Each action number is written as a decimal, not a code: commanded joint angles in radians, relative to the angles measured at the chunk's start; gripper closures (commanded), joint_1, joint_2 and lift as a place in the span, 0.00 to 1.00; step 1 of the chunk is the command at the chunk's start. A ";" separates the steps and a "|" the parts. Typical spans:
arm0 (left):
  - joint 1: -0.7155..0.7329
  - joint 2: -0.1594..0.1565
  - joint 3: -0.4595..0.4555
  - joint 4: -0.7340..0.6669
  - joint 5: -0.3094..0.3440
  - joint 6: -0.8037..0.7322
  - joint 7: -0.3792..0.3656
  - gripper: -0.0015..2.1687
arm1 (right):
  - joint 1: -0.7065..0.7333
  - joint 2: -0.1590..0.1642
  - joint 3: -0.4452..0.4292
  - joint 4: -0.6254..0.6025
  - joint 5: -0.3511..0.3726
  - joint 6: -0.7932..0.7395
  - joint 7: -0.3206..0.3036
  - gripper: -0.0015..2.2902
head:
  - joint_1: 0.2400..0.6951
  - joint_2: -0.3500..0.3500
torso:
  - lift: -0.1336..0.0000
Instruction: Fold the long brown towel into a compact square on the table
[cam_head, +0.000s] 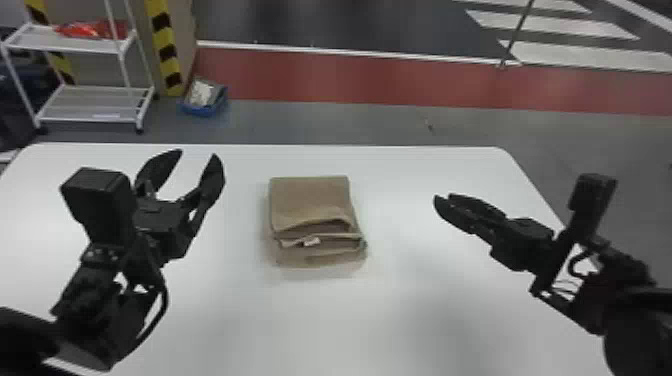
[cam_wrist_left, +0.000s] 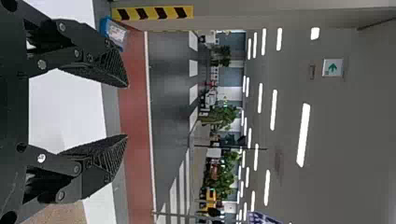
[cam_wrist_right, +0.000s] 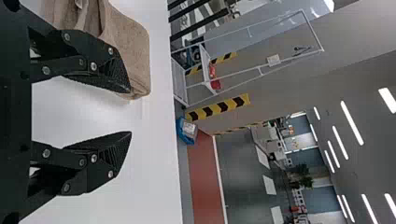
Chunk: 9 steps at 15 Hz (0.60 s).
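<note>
Near the middle of the table lies the brown towel (cam_head: 310, 200), folded into a compact, roughly rectangular stack, with loose layered edges and a small white tag at its near side. My left gripper (cam_head: 199, 156) is held left of the towel, open and holding nothing. My right gripper (cam_head: 436, 199) is held to the right of the towel, apart from it. In the left wrist view my left gripper (cam_wrist_left: 127, 111) has its fingers spread, and a corner of the towel (cam_wrist_left: 60, 214) shows. The right wrist view has my right gripper (cam_wrist_right: 130, 111) open, with the towel (cam_wrist_right: 128, 42) beyond it.
The white table (cam_head: 320, 320) extends around the towel on all sides. Beyond its far edge stand a white shelf cart (cam_head: 95, 117) at the left and a blue bin (cam_head: 204, 109) on the floor.
</note>
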 joint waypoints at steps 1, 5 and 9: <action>0.025 -0.003 0.000 0.019 -0.019 -0.090 0.019 0.01 | 0.025 0.037 0.027 -0.015 0.026 -0.070 -0.043 0.01 | 1.00 0.31 | 0.04; 0.073 -0.035 -0.008 0.010 -0.154 -0.136 0.099 0.04 | 0.097 0.111 0.059 -0.053 0.093 -0.235 -0.132 0.01 | 1.00 0.35 | 0.04; 0.116 -0.048 0.018 0.030 -0.193 -0.136 0.111 0.03 | 0.209 0.146 0.080 -0.087 0.144 -0.429 -0.215 0.01 | 1.00 0.35 | 0.04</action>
